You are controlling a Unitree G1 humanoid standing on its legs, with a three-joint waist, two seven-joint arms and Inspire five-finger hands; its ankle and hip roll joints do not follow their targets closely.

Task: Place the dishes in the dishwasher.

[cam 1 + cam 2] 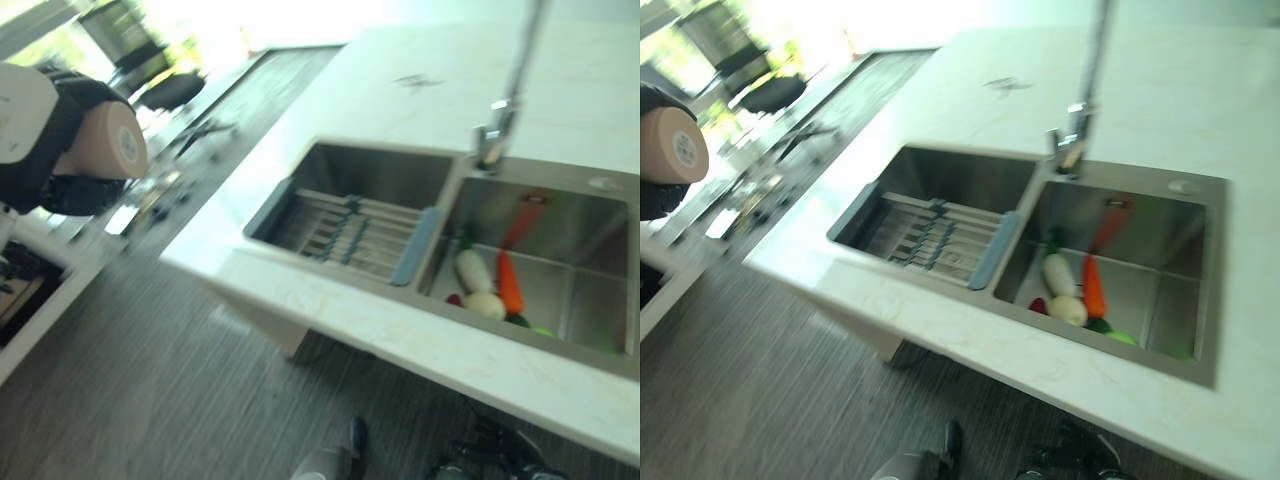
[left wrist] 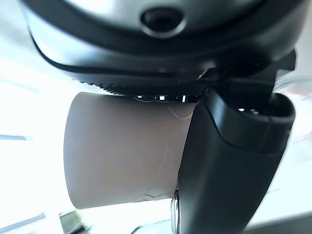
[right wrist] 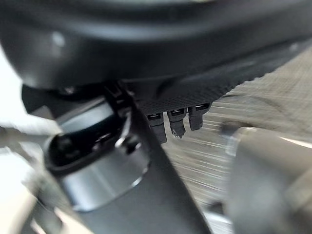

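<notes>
The left hand (image 1: pixel 50 150) is gripping a tan cup (image 1: pixel 108 142) held on its side, raised at the left, well apart from the double sink (image 1: pixel 380 160) holding vegetables (image 1: pixel 490 285) beyond; the right hand's (image 3: pixel 146 122) fingers cannot be told.

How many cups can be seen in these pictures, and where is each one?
1. A tan cup is held in the left robot hand, raised off to the left of the counter, away from the sink. Others may be hidden.
</notes>
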